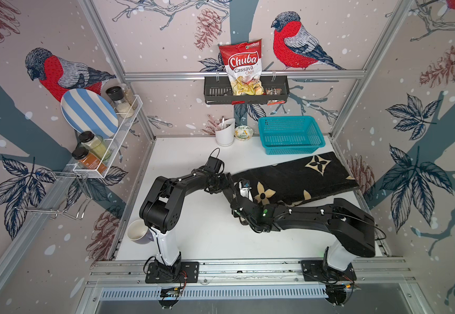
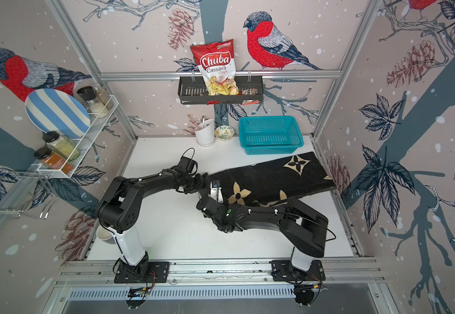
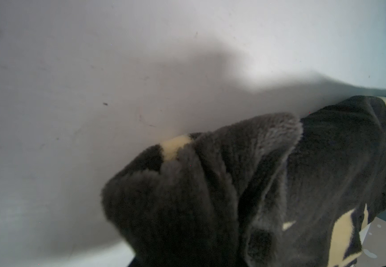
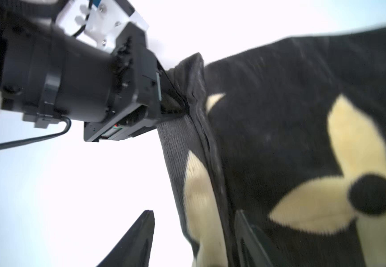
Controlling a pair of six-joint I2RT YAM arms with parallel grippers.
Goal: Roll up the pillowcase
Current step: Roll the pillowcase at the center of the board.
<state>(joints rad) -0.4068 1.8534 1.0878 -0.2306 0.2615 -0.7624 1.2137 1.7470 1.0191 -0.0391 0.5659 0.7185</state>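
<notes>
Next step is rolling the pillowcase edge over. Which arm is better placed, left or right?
Left, probably. The left gripper is clamped on the pillowcase at its bunched end, ready to carry it over. The right gripper stands open, straddling that edge and holding nothing.
</notes>
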